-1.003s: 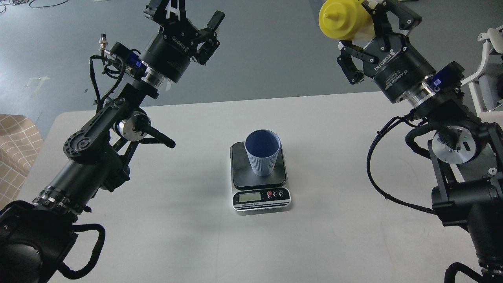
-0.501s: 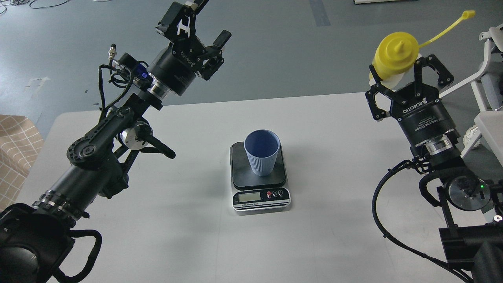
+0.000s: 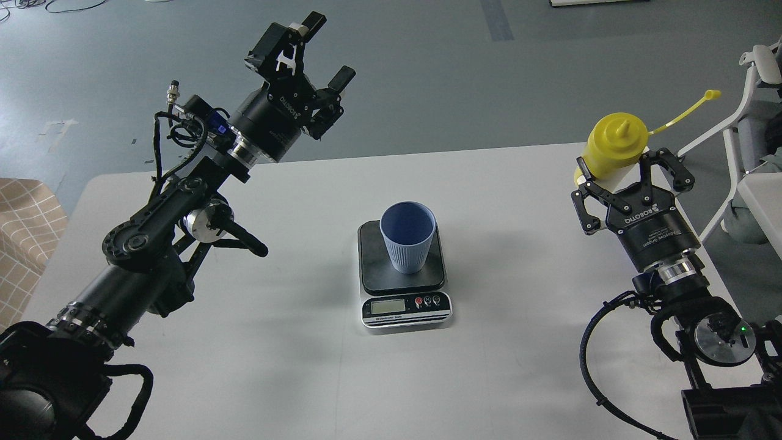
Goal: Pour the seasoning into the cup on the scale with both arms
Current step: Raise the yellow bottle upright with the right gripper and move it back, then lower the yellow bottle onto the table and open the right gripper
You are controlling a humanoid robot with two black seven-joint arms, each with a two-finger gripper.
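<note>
The dusty-blue ribbed cup (image 3: 408, 237) stands upright on the dark platform of the scale (image 3: 403, 293) at the table's middle. My right gripper (image 3: 623, 165) is shut on the yellow seasoning bottle (image 3: 616, 142) at the table's right edge; the bottle is upright, nozzle up, its tethered cap (image 3: 711, 95) hanging out to the right. My left gripper (image 3: 311, 52) is open and empty, raised above the table's far left edge, well away from the cup.
The white table (image 3: 293, 342) carries the scale. A white chair frame (image 3: 742, 116) stands just right of the bottle. A beige checked object (image 3: 27, 226) sits off the table's left edge. Grey floor lies beyond.
My right gripper has swung the bottle from tilted high above the far edge down to upright at the table's right edge. My left arm shifted slightly. Cup and scale did not move.
</note>
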